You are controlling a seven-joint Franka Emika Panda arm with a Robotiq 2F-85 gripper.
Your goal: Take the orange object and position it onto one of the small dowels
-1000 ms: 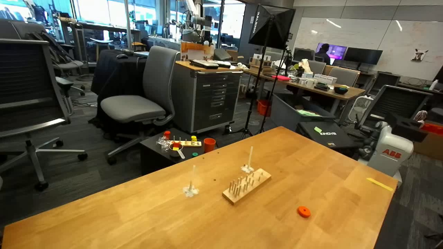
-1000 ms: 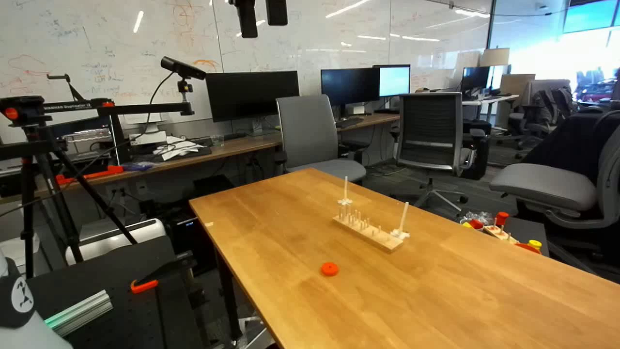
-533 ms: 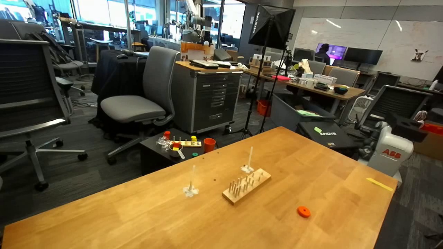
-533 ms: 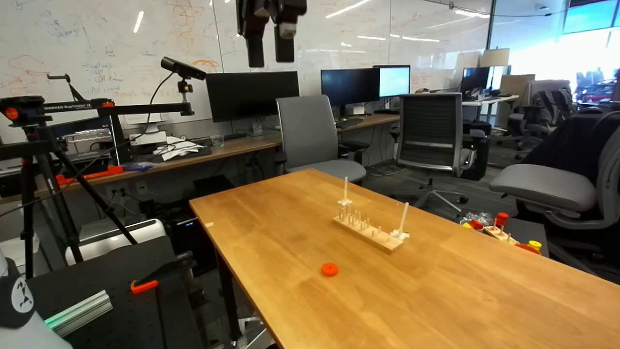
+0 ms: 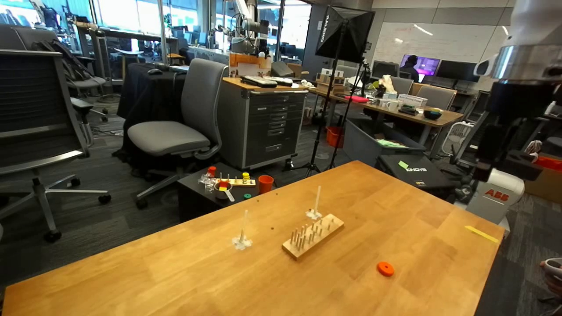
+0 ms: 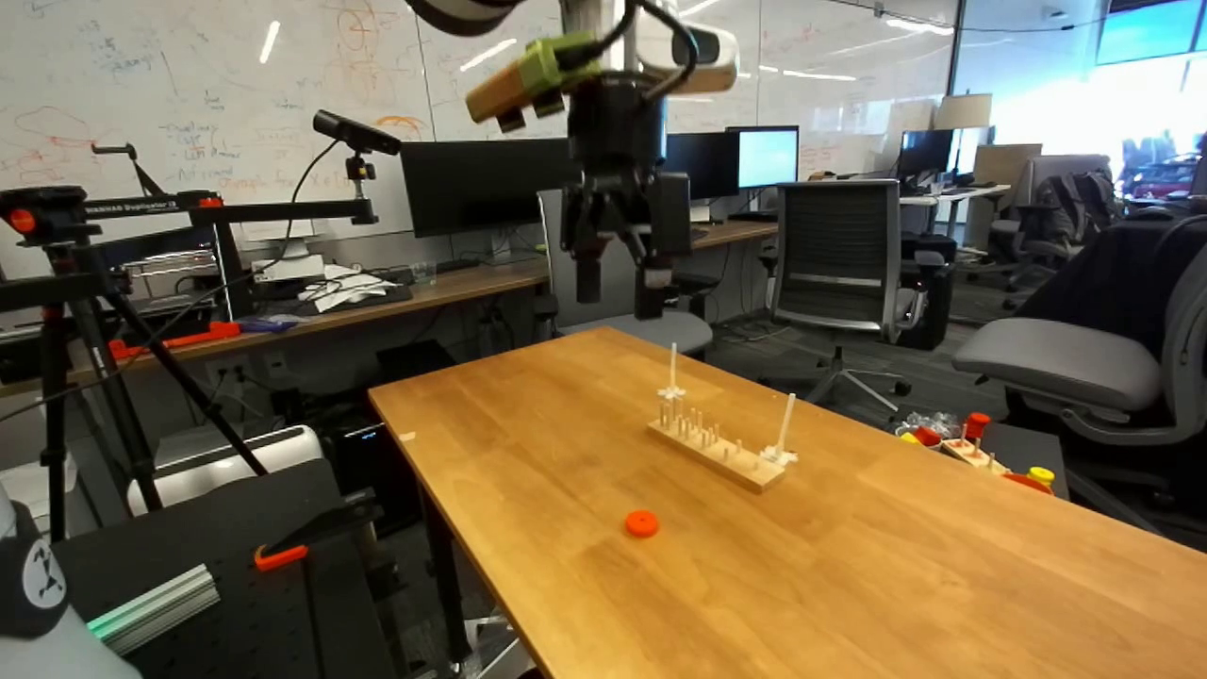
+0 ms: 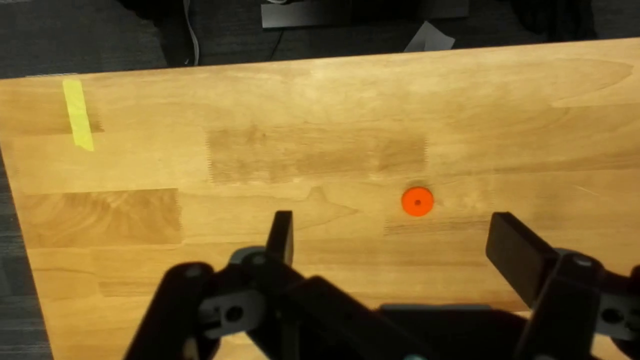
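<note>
Pincer (image 6: 619, 292) above worktop (image 6: 528, 453), jaws wide apart, presumably to straddle disc (image 7: 411, 204); holed, likely for pegs (image 5: 306, 230), disc lies flat between them and long edge (image 7: 320, 60) by tape (image 7: 78, 115)

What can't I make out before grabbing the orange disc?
Underside of the orange disc: hidden in all views, facing the table.
Its central hole: wrist view, too small to tell depth.
Pegs: both exterior views, overlapping, too small to count.
Arm: rest cut off by top edge, both exterior views.
</note>
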